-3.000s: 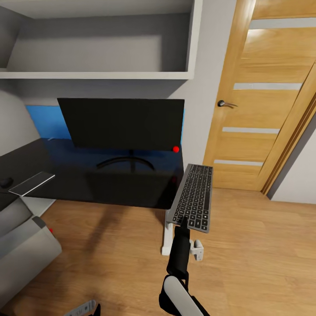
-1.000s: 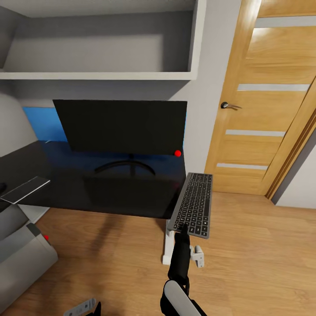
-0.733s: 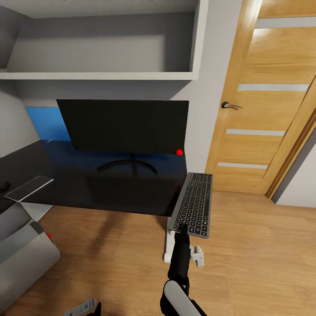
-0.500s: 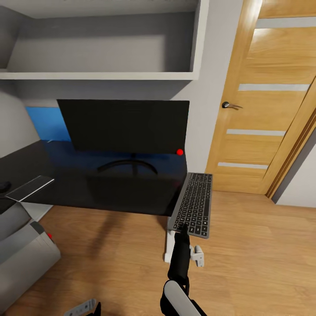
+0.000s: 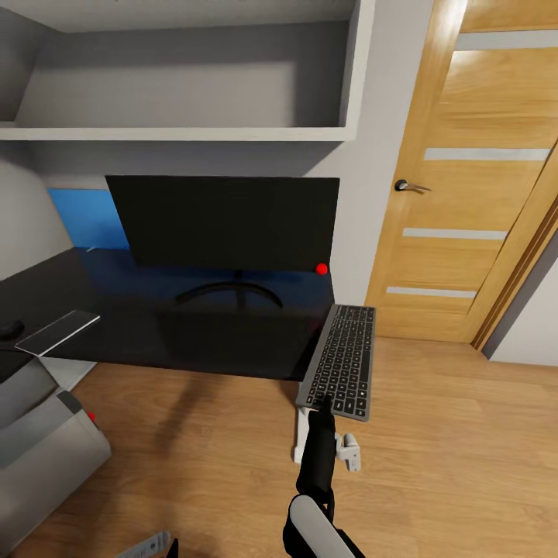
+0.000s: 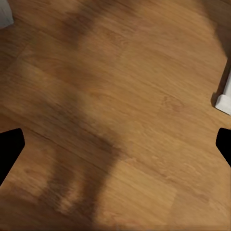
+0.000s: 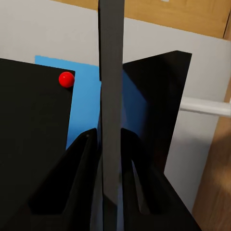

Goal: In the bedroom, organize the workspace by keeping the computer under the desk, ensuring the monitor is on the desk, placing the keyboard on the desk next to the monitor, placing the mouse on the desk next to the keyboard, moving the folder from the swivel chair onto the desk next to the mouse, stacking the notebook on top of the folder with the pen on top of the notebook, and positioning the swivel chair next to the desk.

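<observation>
we see the right gripper (image 5: 320, 403) clamped on the near short edge of the keyboard (image 5: 341, 359), holding it out flat in the air just off the right end of the desk (image 5: 139, 325), long axis running away from us. in the right wrist view the keyboard (image 7: 109, 115) shows edge-on between the two fingers (image 7: 84, 159), pressed from both sides, so the hold looks firm. gripping an end probably leaves the far end free to swing over the desktop. the monitor (image 5: 225, 225) stands upright at the far side of the desk, with bare black surface in front of it where we judge the keyboard should land, turned to lie along the screen. a flat grey thing (image 5: 58, 332) sits at the left near edge of the desk, maybe the folder or notebook, cannot tell. a small dark lump (image 5: 9, 328) beside it could be the mouse. the left gripper (image 6: 115, 144) hangs low over the wood floor (image 6: 125, 86), fingertips (image 6: 9, 147) far apart at the frame edges, wide and holding nothing. a door (image 5: 473, 194) is at the right.
</observation>
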{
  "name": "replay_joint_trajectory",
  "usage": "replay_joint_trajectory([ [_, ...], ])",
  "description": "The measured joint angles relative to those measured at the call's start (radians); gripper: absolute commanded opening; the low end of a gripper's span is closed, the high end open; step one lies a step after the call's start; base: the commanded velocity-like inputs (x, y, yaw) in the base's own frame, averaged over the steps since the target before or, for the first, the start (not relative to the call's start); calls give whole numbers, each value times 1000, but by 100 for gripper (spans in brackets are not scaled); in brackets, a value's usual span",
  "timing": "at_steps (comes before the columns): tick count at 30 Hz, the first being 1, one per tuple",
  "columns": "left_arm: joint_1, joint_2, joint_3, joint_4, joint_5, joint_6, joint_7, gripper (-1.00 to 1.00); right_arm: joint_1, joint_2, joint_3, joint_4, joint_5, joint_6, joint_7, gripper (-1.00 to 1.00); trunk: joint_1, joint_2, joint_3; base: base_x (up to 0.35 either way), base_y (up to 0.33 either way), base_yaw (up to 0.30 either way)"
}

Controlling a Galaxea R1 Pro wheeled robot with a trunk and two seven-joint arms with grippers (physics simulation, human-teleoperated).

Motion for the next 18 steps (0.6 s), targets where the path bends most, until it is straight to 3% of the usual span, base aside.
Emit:
replay_joint_trajectory([
  [10, -1, -11, 9, -7, 0, -2, 4, 100, 0, 0, 6, 2, 3, -1, -3, -100, 0, 0, 0, 31, 16, 0],
  [18, -1, 11, 11, -7, 2, -2, 5, 100, 0, 0, 5, 13, 18, -1, -4, -100, 0, 0, 0, 0, 0, 0],
])
